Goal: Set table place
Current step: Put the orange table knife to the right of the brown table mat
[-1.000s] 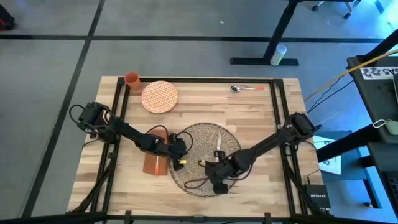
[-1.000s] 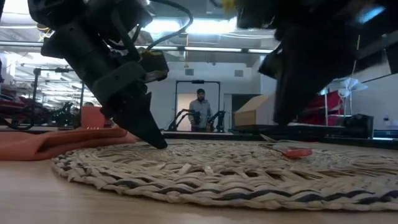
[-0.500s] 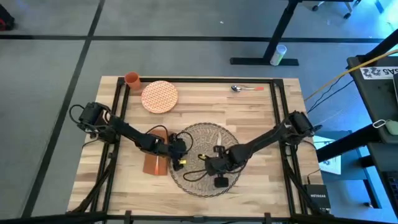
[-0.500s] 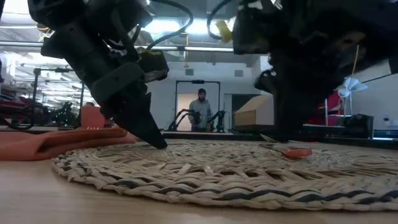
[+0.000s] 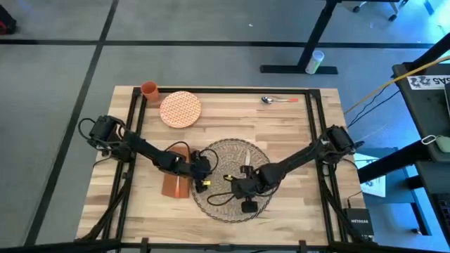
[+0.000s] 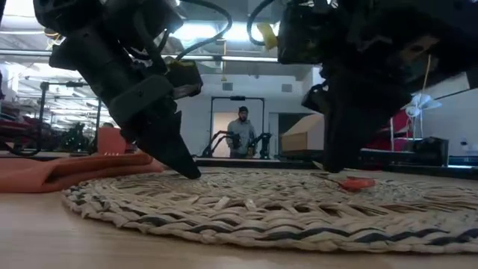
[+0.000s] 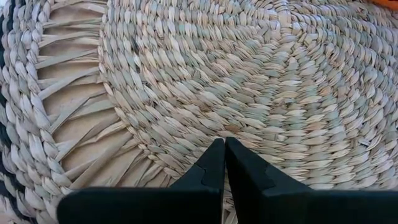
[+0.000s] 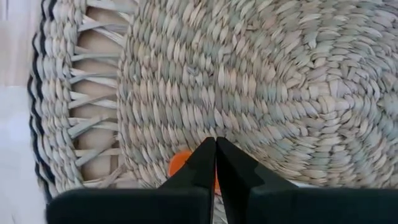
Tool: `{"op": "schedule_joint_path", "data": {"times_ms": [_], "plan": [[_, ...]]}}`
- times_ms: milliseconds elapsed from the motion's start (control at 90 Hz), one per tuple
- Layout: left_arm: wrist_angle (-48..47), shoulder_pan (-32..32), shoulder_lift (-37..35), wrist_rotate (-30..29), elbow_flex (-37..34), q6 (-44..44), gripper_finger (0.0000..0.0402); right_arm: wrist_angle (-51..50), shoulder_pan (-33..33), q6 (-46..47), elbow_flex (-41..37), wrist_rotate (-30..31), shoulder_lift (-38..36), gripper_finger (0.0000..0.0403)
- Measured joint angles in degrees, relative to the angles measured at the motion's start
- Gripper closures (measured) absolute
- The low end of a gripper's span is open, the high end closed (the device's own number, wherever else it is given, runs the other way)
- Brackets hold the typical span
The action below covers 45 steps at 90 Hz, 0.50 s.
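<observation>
The place, a round beige woven straw mat point(image 5: 226, 150) with an openwork rim, lies flat on the plank table point(image 5: 295, 133), near the middle. My left gripper point(image 5: 209, 170) is shut, its tips down on the mat's left part point(image 7: 280, 74). My right gripper point(image 5: 233, 186) is shut too and hangs low over the mat's near middle point(image 8: 280, 81). A utensil lies on the mat: its pale end point(image 5: 247, 161) shows in the high view, and its orange handle point(image 8: 178, 165) lies just behind my right fingers. My left gripper sets its shut fingertips point(image 6: 191, 172) on the mat's tight weave point(image 7: 224, 127), just inside the openwork rim on the mat's left side. The fingers slant down from the table's left. The mat lies flat under them. My right gripper's tips point(image 6: 327, 169) are down at the mat's surface beside the orange handle point(image 6: 357, 181); whether they touch either one I cannot tell.
A rust-orange napkin point(image 5: 175, 181) lies against the mat's left edge. At the far left stand an orange-patterned plate point(image 5: 181, 109) and an orange cup point(image 5: 149, 89). A spoon point(image 5: 278, 100) lies at the far edge. Black frame rails point(image 5: 314, 112) cross the table. A person point(image 6: 241, 131) stands far behind.
My right gripper has moved toward the table's left and a little toward the far edge, over the mat, ending closer to my left gripper. The mat has stayed in place.
</observation>
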Motion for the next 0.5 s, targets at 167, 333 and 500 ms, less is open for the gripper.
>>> {"op": "schedule_joint_path", "data": {"times_ms": [167, 333, 500], "plan": [[0.0, 0.0, 0.0, 0.0, 0.0, 0.03, 0.0402, -0.37, 0.0, 0.46, -0.95, -0.64, 0.33, 0.0403], [0.0, 0.0, 0.0, 0.0, 0.0, 0.08, 0.0402, -0.46, 0.02, 0.63, -1.01, -1.03, 0.33, 0.0403], [-0.02, 0.0, 0.0, -0.02, 0.0, 0.13, 0.0402, -0.22, 0.02, 0.61, -0.92, 0.74, 0.33, 0.0403]]}}
